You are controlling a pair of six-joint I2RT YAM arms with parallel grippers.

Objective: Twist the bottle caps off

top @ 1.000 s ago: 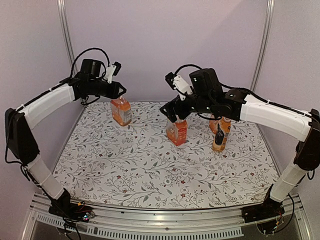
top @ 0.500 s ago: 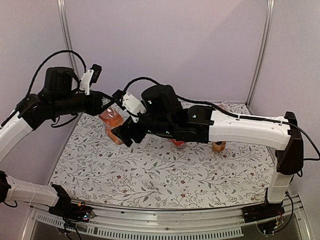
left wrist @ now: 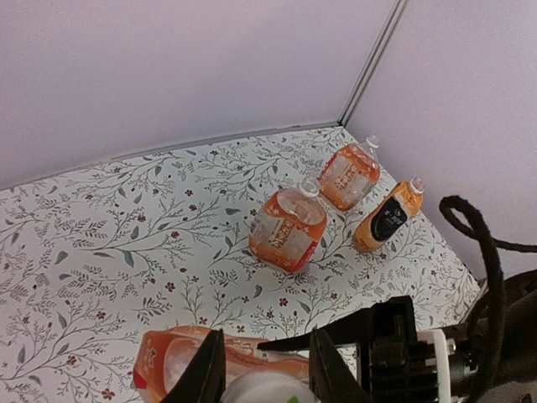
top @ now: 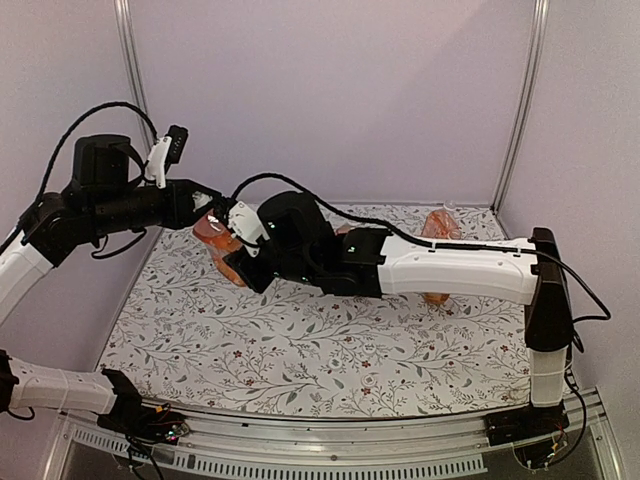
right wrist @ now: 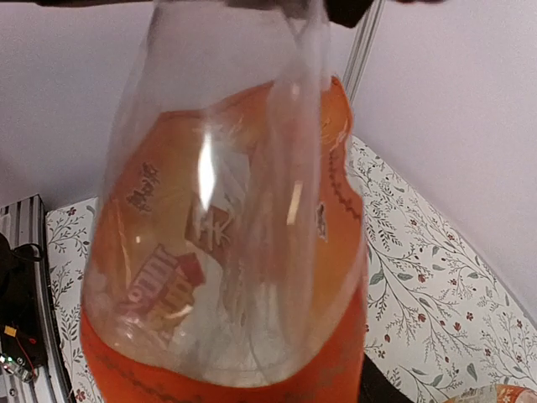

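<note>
White arm links [top: 460, 268], black joints [top: 295, 235], black looping cables [left wrist: 493, 285], white wrist cameras [top: 158, 165].

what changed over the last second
The right arm swung from the middle bottle across to the left bottle, now tilted, the right fingers at its body. The left fingers stay shut on that bottle's cap. The other three bottles stand as before.

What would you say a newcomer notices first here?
Both arms converge on one orange bottle at the far left of the table: the left end effector pinches its white cap, while the right end effector faces its body, which fills the right wrist view. Farther right stand three more bottles.
</note>
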